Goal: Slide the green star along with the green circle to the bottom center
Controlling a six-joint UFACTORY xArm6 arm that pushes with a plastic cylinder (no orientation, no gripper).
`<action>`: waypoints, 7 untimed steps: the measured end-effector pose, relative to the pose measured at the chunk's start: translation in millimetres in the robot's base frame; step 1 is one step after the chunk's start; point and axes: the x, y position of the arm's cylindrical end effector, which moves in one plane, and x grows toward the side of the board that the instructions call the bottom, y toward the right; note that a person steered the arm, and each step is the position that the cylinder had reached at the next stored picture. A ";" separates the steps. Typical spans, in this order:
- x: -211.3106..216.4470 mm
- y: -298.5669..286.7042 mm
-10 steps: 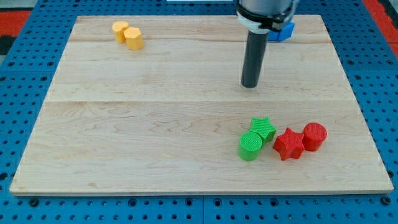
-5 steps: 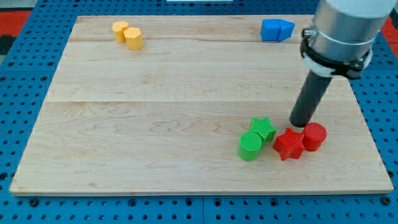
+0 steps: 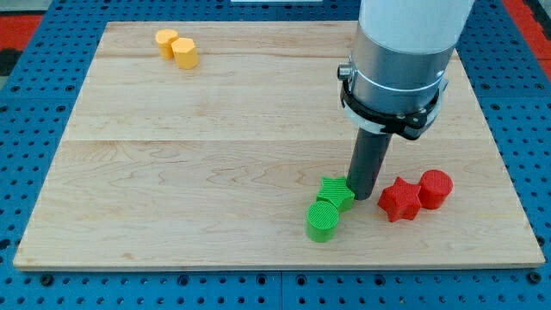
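The green star lies right of the board's centre, low on the board. The green circle touches it just below and slightly to its left. My tip is right against the star's right side, between the star and the red star. The arm's wide grey body hangs over the upper right of the board and hides what is behind it.
A red circle touches the red star on its right. Two yellow blocks sit together at the board's top left. The wooden board ends just below the green circle, with blue pegboard around it.
My tip came down from the view's upper middle, swung right near the red blocks, then moved left. The green star and circle have slid left and slightly down. The blue blocks are now hidden by the arm.
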 end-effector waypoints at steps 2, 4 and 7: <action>25.6 0.0; 39.3 -17.1; 40.1 -31.4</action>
